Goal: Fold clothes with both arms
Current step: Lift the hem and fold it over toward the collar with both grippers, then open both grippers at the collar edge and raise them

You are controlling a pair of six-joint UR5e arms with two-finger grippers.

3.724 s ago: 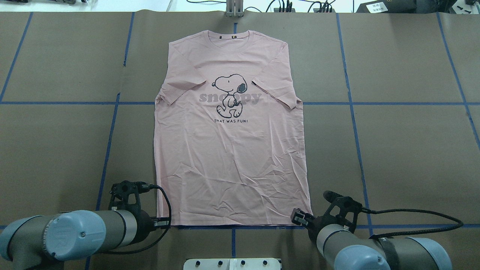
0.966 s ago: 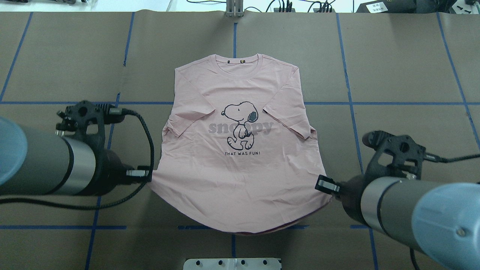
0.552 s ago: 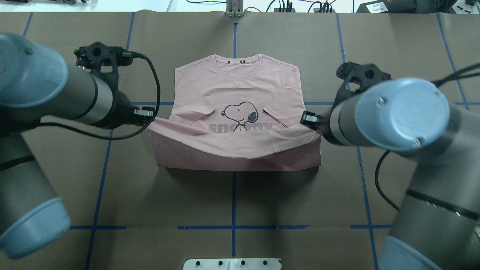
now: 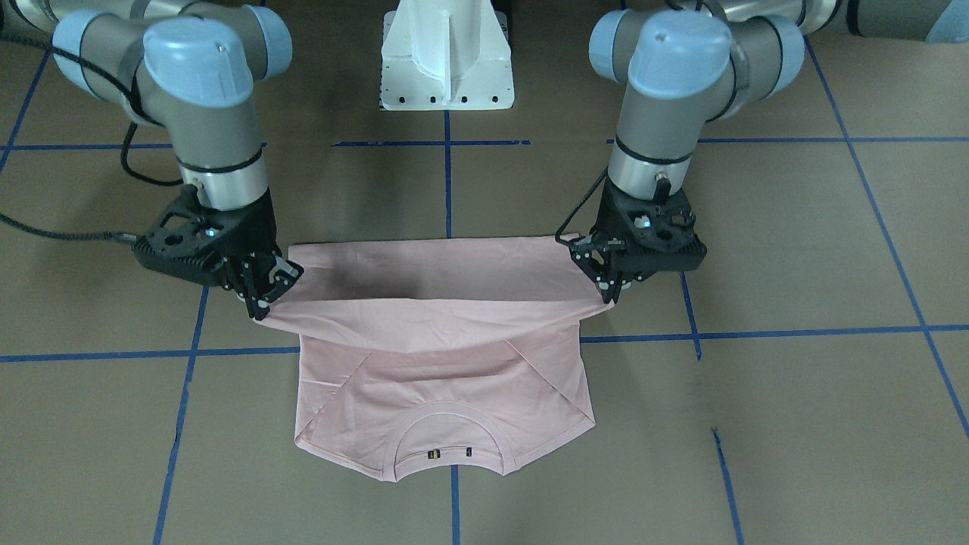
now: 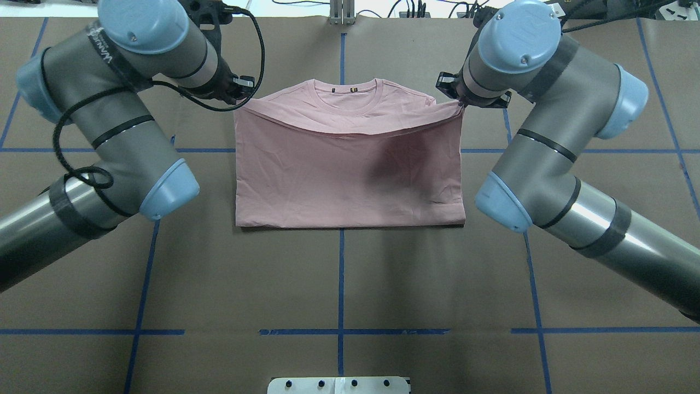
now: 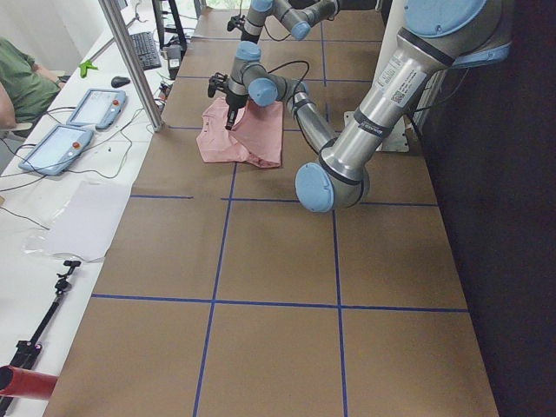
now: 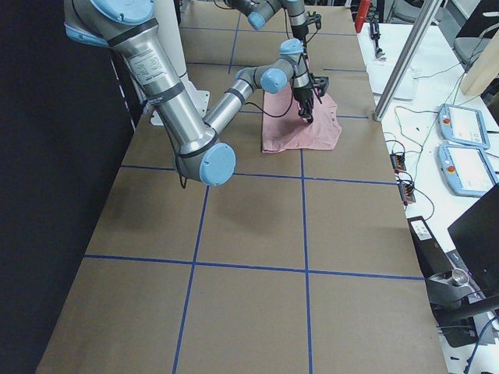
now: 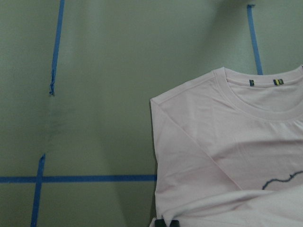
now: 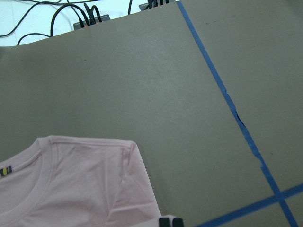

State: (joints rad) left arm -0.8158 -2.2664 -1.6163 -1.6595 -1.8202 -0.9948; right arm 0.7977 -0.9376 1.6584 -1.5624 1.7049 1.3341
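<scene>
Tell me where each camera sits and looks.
Front-facing: across the table, looking back; left gripper, right gripper pinching the T-shirt.
Overhead: behind the robot, looking forward and down; left arm, right arm.
Exterior left: table's left end; left arm nearest.
Exterior right: opposite end; right arm nearest.
Left wrist: looking down; fingertips, one shoulder.
Right wrist: likewise, other shoulder.
Both wrist views share the collar.

There are 1 T-shirt (image 5: 350, 180), 2 arms (image 5: 117, 128) (image 5: 547, 148), 2 claws (image 4: 612, 295) (image 4: 258, 312) and 1 pedestal (image 4: 447, 64).

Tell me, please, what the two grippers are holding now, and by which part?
Both hold the pink T-shirt by its bottom hem: left gripper on one corner, right gripper on the other, near the collar.
</scene>
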